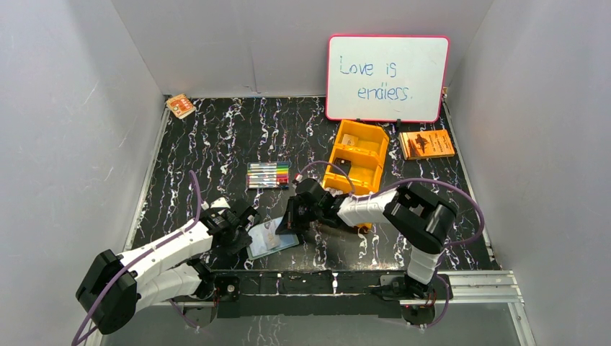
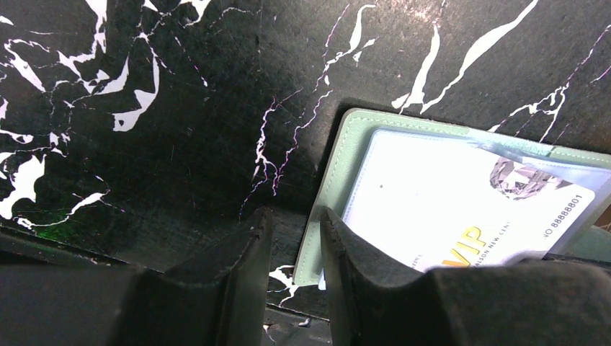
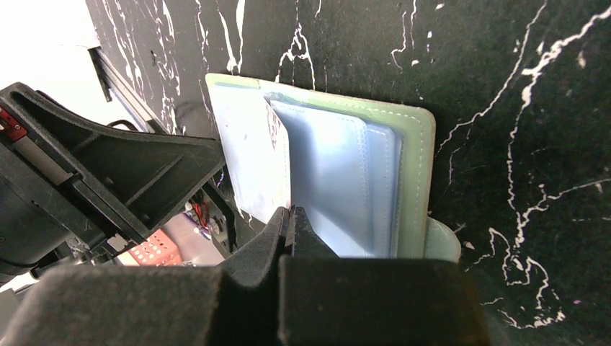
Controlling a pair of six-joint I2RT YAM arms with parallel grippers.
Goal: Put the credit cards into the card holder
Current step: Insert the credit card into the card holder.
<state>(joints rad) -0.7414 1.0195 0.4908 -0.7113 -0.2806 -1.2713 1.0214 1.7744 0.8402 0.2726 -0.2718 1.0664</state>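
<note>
The card holder (image 1: 274, 239) lies open flat near the table's front edge, grey-green with pale blue inner pockets (image 3: 339, 180). A whitish credit card (image 2: 432, 194) with gold "VIP" lettering sits in its left half, partly under a clear sleeve. My left gripper (image 1: 243, 229) is at the holder's left corner (image 2: 335, 173). Its jaws (image 2: 292, 216) stand a little apart, the right finger (image 2: 353, 267) over the holder's edge, nothing clamped. My right gripper (image 1: 292, 218) is shut, its tips (image 3: 290, 211) on the card's (image 3: 248, 151) edge beside the pockets. Whether it pinches anything is unclear.
An orange three-compartment bin (image 1: 357, 155) stands just behind the right arm. A marker set (image 1: 268, 174) lies behind the holder. A whiteboard (image 1: 387, 78) leans on the back wall, with an orange booklet (image 1: 426, 143) on the right and a small packet (image 1: 180, 105) at the back left.
</note>
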